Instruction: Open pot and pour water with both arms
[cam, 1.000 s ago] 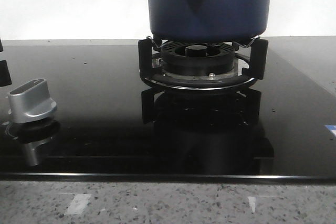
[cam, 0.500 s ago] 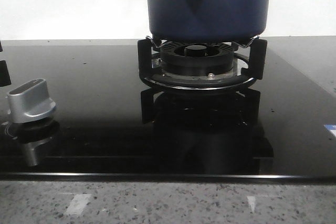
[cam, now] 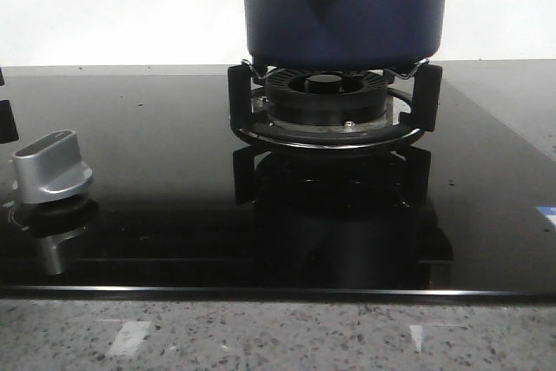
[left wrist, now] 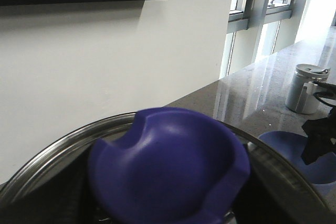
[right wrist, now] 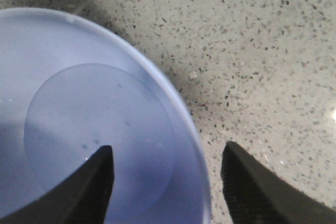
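Near the table's left edge stands a silver knob (cam: 52,168), untouched. Toward the middle and far edge, the pot (cam: 346,8) sits on the burner ring (cam: 334,110). The left hand is right at the blue lid knob (left wrist: 169,169); its grip cannot be told. The right hand (right wrist: 167,182) is wide open, empty, straddling the rim of a pale blue bowl (right wrist: 79,119). Opening seems underway; pouring remains.

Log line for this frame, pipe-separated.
pot on burner | left gripper: at lid knob | right gripper: open, straddling bowl rim
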Action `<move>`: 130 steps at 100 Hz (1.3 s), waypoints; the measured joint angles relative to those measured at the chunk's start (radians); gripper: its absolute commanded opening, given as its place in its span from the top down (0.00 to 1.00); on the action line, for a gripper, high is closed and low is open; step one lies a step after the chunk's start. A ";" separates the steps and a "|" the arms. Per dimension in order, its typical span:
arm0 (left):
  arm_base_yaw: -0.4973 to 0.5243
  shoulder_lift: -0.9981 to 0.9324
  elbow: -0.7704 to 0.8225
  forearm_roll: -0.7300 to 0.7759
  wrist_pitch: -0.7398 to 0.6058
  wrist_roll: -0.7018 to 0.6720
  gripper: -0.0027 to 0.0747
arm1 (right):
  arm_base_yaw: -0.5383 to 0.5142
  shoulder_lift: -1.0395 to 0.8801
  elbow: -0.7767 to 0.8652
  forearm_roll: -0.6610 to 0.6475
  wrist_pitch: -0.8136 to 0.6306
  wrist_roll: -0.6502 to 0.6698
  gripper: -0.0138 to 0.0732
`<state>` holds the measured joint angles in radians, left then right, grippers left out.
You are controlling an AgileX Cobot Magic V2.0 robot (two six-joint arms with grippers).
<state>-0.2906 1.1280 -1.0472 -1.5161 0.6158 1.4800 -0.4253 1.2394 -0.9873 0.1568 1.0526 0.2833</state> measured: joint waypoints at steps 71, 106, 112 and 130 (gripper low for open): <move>0.000 0.000 0.000 0.000 0.004 0.000 0.49 | 0.000 0.014 0.062 0.048 -0.033 -0.053 0.93; 0.000 0.000 0.000 0.000 0.004 0.000 0.49 | 0.012 0.007 -0.074 0.088 0.020 -0.071 0.93; 0.000 0.000 0.000 0.000 0.004 0.000 0.49 | 0.028 0.004 -0.122 0.090 0.036 -0.071 0.93; 0.000 0.000 0.000 -0.004 0.004 0.000 0.49 | 0.086 0.003 -0.291 0.097 0.089 -0.074 0.93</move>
<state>-0.2906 1.1280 -1.0472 -1.5202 0.6195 1.4800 -0.3391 1.2423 -1.2785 0.2536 1.1417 0.2097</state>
